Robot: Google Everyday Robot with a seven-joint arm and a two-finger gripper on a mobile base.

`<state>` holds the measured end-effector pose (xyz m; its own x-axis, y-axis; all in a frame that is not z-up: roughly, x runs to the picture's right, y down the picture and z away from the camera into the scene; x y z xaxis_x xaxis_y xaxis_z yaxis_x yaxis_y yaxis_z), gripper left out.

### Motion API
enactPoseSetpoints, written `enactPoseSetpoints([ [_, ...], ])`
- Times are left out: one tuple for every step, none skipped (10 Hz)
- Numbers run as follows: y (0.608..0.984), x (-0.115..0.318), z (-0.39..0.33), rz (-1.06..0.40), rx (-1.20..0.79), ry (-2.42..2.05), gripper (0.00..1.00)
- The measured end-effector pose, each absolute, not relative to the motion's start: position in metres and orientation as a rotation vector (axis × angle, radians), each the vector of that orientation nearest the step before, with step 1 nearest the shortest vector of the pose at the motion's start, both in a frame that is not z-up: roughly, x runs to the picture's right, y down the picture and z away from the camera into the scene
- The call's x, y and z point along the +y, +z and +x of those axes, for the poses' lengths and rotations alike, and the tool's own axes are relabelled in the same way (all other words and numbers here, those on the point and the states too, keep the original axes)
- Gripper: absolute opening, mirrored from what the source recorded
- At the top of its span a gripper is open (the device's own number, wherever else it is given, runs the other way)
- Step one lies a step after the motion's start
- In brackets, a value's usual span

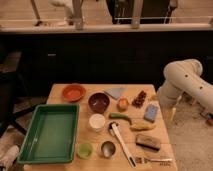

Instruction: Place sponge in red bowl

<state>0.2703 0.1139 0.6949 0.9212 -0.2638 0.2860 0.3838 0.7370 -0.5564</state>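
The tabletop is crowded. A green tray fills its near-left part, and the pale arm hangs beyond its right edge.

The red bowl stands empty at the far-left corner. A darker maroon bowl sits just to its right and a little nearer.

The sponge lies flat on the right side of the tabletop, well apart from the red bowl. A yellow piece is just on its near side and a dark cluster is just beyond it.

The gripper hovers off the right edge, near the sponge but not touching it. I cannot tell how wide the jaws stand. They have no hold of the sponge.

I judge the step in hand to be the approach, with the grasp not yet made. The next move calls for shifting the gripper left over the sponge, then lowering it without knocking the neighbours. After the grasp comes a long carry across the maroon bowl to the far-left corner.
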Motion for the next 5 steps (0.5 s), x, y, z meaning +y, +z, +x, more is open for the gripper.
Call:
enactPoseSetpoints([
  [0.696, 0.117, 0.273, -0.613, -0.156, -0.437, 0.80],
  [0.699, 0.120, 0.275, -0.588, -0.123, -0.516, 0.80],
  [0.703, 0.122, 0.276, -0.583, -0.115, -0.554, 0.80],
  [0.709, 0.126, 0.280, -0.592, -0.138, -0.587, 0.80],
  [0.712, 0.128, 0.284, -0.599, -0.156, -0.610, 0.80],
])
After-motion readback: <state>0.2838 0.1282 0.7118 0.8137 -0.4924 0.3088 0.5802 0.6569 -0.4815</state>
